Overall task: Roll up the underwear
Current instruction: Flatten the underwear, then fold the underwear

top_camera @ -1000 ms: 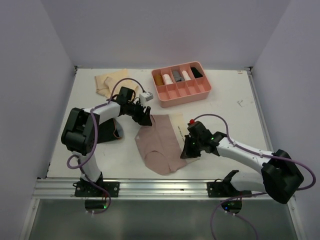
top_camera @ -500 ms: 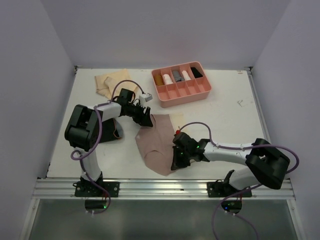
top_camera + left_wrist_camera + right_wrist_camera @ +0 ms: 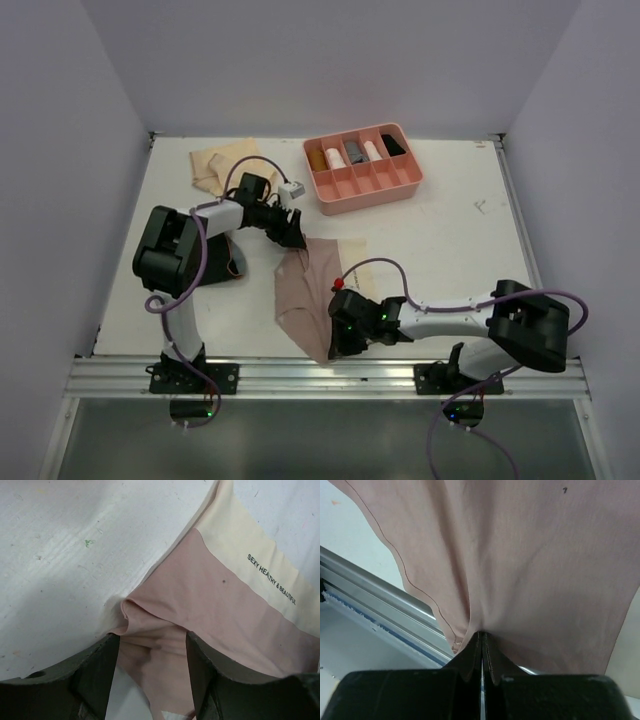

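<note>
Right gripper [image 3: 481,639] is pressed tight together, pinching the pink underwear [image 3: 520,555] at its 6 o'clock edge. The cloth fans away from my pinch in long taut folds, and the aluminium rail [image 3: 385,610] shows past the hem toward 8 o'clock. Over to my left gripper [image 3: 152,641]: it's part open at the garment's 12 o'clock corner. A puckered fold of pink lies between the fingers [image 3: 95,672], and the cream band [image 3: 250,565] with printed lettering runs off toward 4 o'clock. From above, the pink underwear stretches between my two grippers across the middle of the table [image 3: 460,230]. The tan underwear [image 3: 220,165] lies toward 11 o'clock, well apart, and the tray [image 3: 370,197] toward 1 o'clock.
</note>
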Available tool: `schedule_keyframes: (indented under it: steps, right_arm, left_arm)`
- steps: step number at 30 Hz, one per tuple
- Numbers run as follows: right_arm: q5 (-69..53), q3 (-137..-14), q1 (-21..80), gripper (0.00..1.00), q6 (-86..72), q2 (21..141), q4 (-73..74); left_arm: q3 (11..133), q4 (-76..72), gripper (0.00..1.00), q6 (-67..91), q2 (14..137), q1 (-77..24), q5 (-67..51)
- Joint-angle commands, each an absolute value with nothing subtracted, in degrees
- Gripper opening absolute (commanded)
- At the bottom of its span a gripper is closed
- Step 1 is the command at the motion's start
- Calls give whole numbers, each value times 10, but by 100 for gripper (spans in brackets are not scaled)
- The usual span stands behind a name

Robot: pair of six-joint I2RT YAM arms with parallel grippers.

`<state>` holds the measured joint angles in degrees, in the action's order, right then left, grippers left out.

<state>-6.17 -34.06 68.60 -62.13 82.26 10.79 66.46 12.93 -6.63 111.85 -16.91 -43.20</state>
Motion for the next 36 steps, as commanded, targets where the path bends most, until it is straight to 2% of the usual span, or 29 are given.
schedule_keyframes:
  steps: [1, 6, 9, 14, 19, 28, 36]
  right_arm:
    - [-33, -351, 715, 0, -651, 841, 135]
    - [40, -412, 709, 10, -611, 783, 235]
    - [77, -468, 661, 12, -555, 745, 299]
    - [73, -511, 515, 15, -456, 701, 311]
    - [66, -571, 441, 13, -387, 781, 302]
    - [55, -635, 401, 11, -338, 923, 232]
    - [39, -561, 390, 7, -361, 955, 185]
  left_arm:
    - [686, 132, 61, -86, 1146, -160, -392]
    - [711, 163, 61, -129, 1135, -160, -404]
    - [733, 203, 62, -167, 1119, -160, -417]
    - [730, 238, 64, -205, 1059, -160, -405]
    - [679, 241, 64, -210, 1002, -159, -381]
    - [607, 241, 62, -245, 995, -160, -380]
    - [620, 244, 62, -251, 1000, -160, -379]
